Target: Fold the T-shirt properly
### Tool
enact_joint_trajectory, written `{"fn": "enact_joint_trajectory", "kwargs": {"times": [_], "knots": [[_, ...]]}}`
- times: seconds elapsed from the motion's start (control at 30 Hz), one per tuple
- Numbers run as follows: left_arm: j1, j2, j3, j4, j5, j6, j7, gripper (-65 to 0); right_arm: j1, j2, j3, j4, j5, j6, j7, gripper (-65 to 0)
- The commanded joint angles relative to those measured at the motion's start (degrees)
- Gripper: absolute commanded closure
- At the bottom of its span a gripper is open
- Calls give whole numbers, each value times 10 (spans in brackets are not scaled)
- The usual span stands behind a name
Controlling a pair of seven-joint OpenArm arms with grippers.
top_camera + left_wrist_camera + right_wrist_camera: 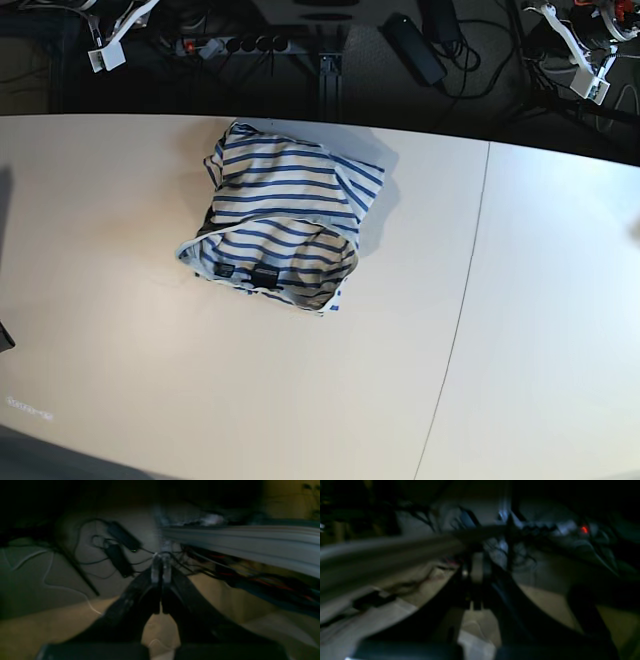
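The T-shirt (280, 215) lies in a compact striped bundle on the table (520, 330), near the far edge and left of centre, neck opening with its dark labels turned toward the near edge. Both arms are pulled back past the far edge, well apart from the cloth: the left gripper (588, 62) off the far right corner, the right gripper (105, 42) off the far left corner. In the left wrist view the left gripper (160, 573) has its fingertips pressed together, holding nothing. The right wrist view is dark and blurred; the right gripper (476, 580) looks closed and empty. Judgement: folding appears finished or nearly so. The bundle sits slightly askew, so any next move would call for squaring its edges.
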Motion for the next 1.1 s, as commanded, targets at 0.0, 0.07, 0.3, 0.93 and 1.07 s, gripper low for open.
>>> {"fn": "enact_joint_trajectory", "kwargs": {"times": [0.0,0.07,0.3,0.93,1.07], "knots": [[10,-7,2,-19,18,-6,-19,0,-9,6,3,-5,0,37,8,0],[8,-7,19,-80,56,-6,-57,0,-10,3,3,-40,-15,37,6,0],[-45,-8,131,-359,190,-6,-171,0,13,3,-9,-233,-56,29,36,0],[-464,73,510,-913,331,215,-214,0,358,-15,-176,-737,-201,-100,19,0],[-499,107,527,-915,331,215,-217,0,394,-36,-176,-735,-205,-100,17,0]]}}
